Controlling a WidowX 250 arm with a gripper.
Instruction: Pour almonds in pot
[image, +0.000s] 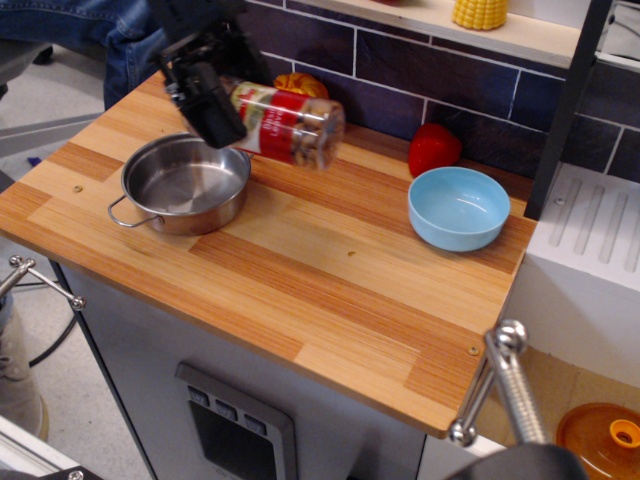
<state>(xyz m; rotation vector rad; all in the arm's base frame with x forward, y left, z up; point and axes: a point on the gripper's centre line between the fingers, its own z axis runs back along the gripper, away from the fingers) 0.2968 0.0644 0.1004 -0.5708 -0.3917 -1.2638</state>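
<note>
My gripper (222, 112) is shut on the clear jar of almonds (288, 124), which has a red, white and green label. The jar lies almost level in the air, its base end pointing right, brown nuts showing through that end. It hangs above the right rim of the steel pot (184, 184). The pot sits at the left of the wooden counter (330, 280), is shiny inside, and shows no almonds in it. The jar's mouth is hidden behind the black gripper.
A light blue bowl (459, 207) sits at the right of the counter, with a red strawberry toy (433, 149) behind it. An orange pumpkin toy (300, 84) is behind the jar by the dark tiled wall. A metal bar (505, 385) stands at the front right.
</note>
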